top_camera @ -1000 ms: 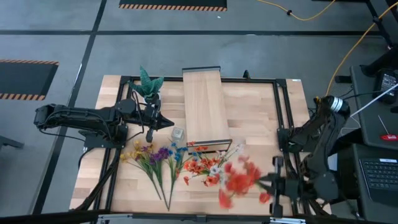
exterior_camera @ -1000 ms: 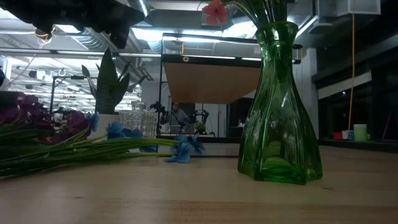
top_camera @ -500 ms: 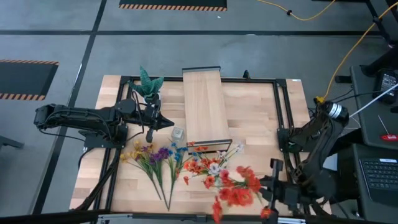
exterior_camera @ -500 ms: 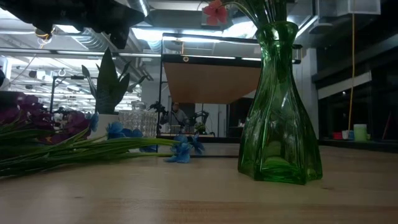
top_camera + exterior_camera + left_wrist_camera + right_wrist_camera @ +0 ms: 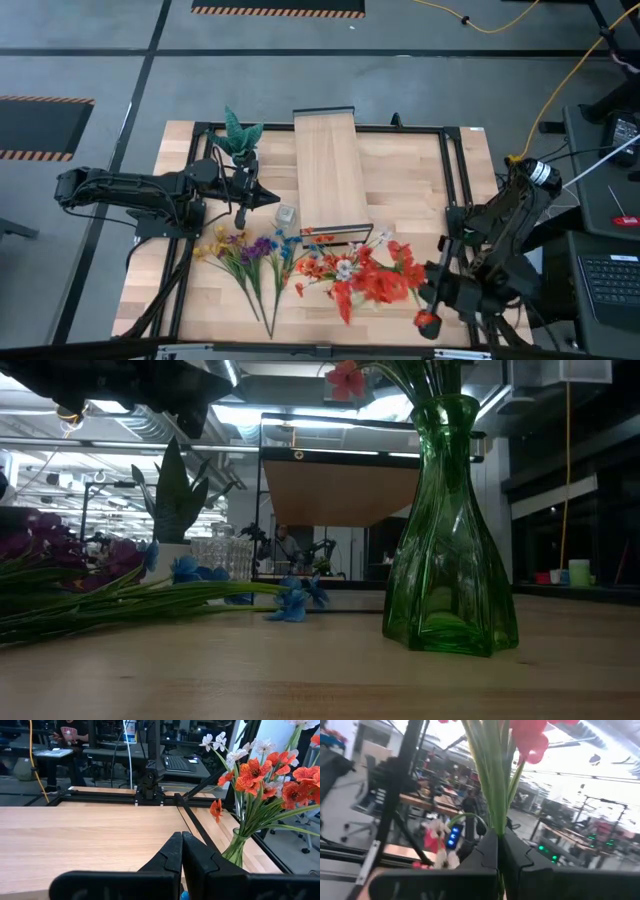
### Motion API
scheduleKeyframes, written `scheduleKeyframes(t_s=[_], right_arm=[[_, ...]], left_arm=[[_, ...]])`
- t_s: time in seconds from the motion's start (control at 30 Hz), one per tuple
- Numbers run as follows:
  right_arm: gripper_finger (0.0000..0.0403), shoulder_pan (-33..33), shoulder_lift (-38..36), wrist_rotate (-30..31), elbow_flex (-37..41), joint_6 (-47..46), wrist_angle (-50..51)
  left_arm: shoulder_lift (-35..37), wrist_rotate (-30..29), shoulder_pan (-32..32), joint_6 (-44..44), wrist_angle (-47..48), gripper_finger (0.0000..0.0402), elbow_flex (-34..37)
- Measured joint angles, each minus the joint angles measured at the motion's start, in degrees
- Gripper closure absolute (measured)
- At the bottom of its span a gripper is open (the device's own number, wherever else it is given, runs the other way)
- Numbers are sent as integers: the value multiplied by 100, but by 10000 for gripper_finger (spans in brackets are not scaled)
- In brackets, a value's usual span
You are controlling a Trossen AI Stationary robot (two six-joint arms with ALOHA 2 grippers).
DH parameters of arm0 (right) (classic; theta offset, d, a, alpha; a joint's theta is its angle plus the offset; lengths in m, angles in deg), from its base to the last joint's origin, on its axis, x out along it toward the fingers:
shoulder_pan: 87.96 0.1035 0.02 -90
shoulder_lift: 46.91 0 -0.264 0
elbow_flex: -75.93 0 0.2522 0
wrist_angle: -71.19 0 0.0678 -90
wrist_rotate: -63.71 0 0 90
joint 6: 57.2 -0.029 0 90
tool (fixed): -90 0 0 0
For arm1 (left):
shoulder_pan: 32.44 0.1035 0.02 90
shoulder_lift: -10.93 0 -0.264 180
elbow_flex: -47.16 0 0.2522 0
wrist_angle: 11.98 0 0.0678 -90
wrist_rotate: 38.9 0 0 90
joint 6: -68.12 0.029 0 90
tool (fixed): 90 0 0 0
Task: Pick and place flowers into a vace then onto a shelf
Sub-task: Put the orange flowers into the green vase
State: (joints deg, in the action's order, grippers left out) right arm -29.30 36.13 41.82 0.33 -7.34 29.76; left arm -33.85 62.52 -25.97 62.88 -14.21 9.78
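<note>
Red-orange flowers [image 5: 378,283], clamped on thin green stems by the right gripper [image 5: 432,297], are swung nearer the green glass vase [image 5: 449,530]; left gripper [image 5: 243,196] fingers are closed.

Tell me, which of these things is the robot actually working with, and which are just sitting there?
Part of the job:
- red flowers held by the right gripper
- green vase
- loose flowers on the table
- shelf

Just sitting there:
- spiky potted plant
- small clear glass
- left gripper, waiting shut
</note>
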Motion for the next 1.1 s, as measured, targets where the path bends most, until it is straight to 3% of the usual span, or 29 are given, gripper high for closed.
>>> scheduleKeyframes(t_s=[0.3,0.5,0.67,0.97,1.1], right_arm=[[403,-117,-164,-276,11,1342,-1248],[403,-117,-227,-371,14,1470,-1230],[403,-134,-208,-417,250,1016,-1151],[403,-335,-208,-1566,1367,-400,-1649],[403,-476,-205,-2838,1718,-1066,-1782]], left_arm=[[0,9,0,-2,146,398,-2],[-1,7,0,-1,363,398,-2],[-1,7,0,0,390,398,-2],[0,7,-1,-1,387,398,-2],[-2,4,-1,-17,387,398,-2]])
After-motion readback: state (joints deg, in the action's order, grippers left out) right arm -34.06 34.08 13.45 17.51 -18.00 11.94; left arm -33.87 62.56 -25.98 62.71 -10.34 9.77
